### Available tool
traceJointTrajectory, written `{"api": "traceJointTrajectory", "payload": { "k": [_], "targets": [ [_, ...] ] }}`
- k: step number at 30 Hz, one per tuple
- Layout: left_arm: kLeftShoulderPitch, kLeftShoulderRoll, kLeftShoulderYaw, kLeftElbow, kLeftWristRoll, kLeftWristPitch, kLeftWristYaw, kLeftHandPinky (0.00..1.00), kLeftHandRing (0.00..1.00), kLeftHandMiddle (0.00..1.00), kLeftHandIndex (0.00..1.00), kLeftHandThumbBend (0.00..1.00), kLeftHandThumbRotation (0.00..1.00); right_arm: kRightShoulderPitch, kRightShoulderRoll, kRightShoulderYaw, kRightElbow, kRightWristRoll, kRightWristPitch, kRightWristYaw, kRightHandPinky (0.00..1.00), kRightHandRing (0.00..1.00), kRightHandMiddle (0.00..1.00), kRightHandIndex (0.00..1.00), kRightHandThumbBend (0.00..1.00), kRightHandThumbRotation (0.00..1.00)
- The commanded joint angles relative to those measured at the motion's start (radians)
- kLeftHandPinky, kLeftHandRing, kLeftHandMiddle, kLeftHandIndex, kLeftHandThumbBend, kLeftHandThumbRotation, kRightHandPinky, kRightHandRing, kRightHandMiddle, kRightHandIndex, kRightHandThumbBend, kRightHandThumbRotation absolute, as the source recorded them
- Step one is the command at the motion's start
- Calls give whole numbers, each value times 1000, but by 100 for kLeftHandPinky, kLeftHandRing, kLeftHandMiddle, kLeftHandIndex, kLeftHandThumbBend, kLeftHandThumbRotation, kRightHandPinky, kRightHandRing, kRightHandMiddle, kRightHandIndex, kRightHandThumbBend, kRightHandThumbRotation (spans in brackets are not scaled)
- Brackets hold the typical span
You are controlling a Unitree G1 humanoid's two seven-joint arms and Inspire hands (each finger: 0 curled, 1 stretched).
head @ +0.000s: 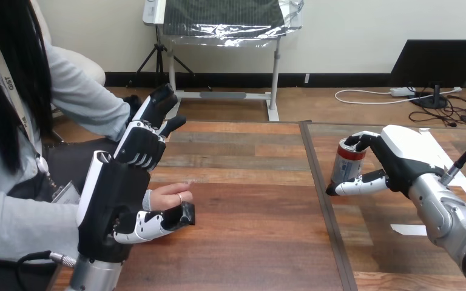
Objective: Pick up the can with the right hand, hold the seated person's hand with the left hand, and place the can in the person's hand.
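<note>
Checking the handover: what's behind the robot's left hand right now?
The person's hand: its fingers stick out past the left hand. Its palm and wrist are covered.

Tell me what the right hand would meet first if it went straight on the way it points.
The right hand is shut on the can, which would go along. It points toward the view's left over bare table; next in line is probably the left hand, though depth is unclear.
</note>
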Motion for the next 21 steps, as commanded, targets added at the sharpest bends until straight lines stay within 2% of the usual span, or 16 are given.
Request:
{"api": "traceJointTrajectory", "payload": {
  "k": [1,14,21],
  "targets": [
    [-68,-3,3,6,-6,-8,-5,90,97,97,93,100,52,-19,-29,-3,-41,10,-10,-12,89,87,82,82,100,45],
    [-75,-5,7,11,-9,-5,-8,90,96,97,93,100,52,-14,-30,-3,-38,8,-9,-20,89,87,81,81,100,48],
    [-79,-4,7,11,-17,2,-16,89,97,97,93,100,52,-14,-31,1,-48,5,-17,-27,88,86,81,80,100,46]
  ]
}}
